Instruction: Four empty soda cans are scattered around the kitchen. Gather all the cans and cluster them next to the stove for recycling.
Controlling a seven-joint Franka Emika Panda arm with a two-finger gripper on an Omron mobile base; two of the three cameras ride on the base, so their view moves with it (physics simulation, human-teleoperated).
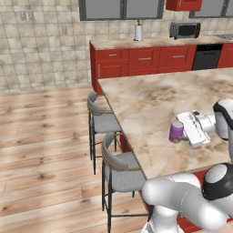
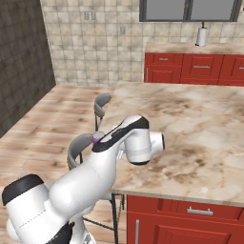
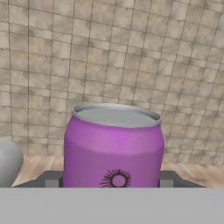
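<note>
The gripper (image 1: 182, 132) grasps one purple soda can (image 1: 176, 131) upright between its fingers, lifted just above the marbled island counter (image 1: 150, 109) near its left edge. Two grey stools (image 1: 119, 170) stand beside that edge. Against the far tiled wall, one toaster oven (image 1: 184, 30) and one paper towel roll (image 1: 138, 32) sit above the red cabinets (image 1: 145, 59).

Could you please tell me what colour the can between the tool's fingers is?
The soda can is purple with a silvery top and a dark sunburst mark, clearest in the hand view.
</note>
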